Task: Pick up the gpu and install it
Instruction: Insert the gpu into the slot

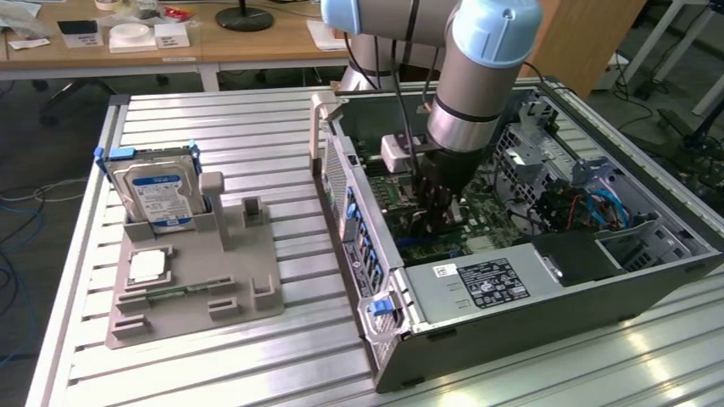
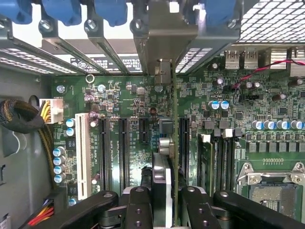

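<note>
Wrist view first: the tool [image 2: 167, 200] has its two black fingers [image 2: 138, 202] clamped on the gpu [image 2: 162, 179], which is seen edge-on, standing upright over the green motherboard [image 2: 119, 102]. The card's silver bracket [image 2: 164, 45] reaches the case's rear slot openings, beside a row of blue slot latches [image 2: 69, 10]. Just past the fingers run the black expansion slots [image 2: 123, 145] and one white slot [image 2: 81, 155] (the card's lower edge is too hidden to tell whether it is seated). A processor socket [image 2: 269, 188] sits at the lower right of the frame.

In the exterior view, the arm [image 1: 476, 93] reaches down into the open computer case [image 1: 520, 280] right of centre. Left of it on the tabletop [image 1: 226, 119], a grey fixture [image 1: 192, 288] holds an upright hard drive [image 1: 158, 195].
</note>
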You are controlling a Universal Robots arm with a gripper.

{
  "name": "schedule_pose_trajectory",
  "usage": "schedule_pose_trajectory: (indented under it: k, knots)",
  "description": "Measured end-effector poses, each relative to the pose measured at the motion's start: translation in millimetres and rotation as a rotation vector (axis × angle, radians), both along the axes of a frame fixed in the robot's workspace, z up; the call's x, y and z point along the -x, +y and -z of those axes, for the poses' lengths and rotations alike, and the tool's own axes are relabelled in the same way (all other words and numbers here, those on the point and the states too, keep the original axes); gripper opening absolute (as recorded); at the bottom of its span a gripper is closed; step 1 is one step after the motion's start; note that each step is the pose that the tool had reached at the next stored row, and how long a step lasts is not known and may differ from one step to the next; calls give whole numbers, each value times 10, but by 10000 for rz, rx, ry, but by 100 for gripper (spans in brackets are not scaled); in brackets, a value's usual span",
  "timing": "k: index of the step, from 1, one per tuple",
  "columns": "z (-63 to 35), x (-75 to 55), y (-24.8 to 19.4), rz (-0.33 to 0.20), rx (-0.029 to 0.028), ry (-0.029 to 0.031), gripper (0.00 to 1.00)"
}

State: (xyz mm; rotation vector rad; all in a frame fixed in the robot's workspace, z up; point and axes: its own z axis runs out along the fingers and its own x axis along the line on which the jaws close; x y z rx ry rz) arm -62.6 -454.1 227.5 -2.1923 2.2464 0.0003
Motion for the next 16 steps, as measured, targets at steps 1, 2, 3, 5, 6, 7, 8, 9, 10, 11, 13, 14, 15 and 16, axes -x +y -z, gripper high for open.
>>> schedule_pose_trajectory:
  k: [1, 2, 3, 5, 6, 7, 8, 9, 10, 11, 13, 14, 15, 16]
  knots:
    - [6, 0, 0, 0, 0, 0, 28]
    - [12, 0, 0, 0, 0, 0, 28]
    - [18, 0, 0, 0, 1, 1, 28]
    - [20, 0, -1, 1, 3, 2, 28]
    - [21, 1, -2, 1, 2, 1, 28]
    - [22, 4, -2, 1, 1, 0, 28]
    - [22, 7, -3, 0, 0, -1, 28]
    - [22, 9, -3, -1, 0, -1, 28]
    - [22, 10, -4, -2, -1, -1, 28]
    - [22, 12, -4, -1, 0, 0, 28]
    - [22, 17, -4, 1, 1, 0, 28]
    - [22, 17, -4, 0, 0, 0, 28]
    - [22, 17, -4, 0, -1, 0, 28]
    - [21, 17, -4, 0, 1, 0, 28]
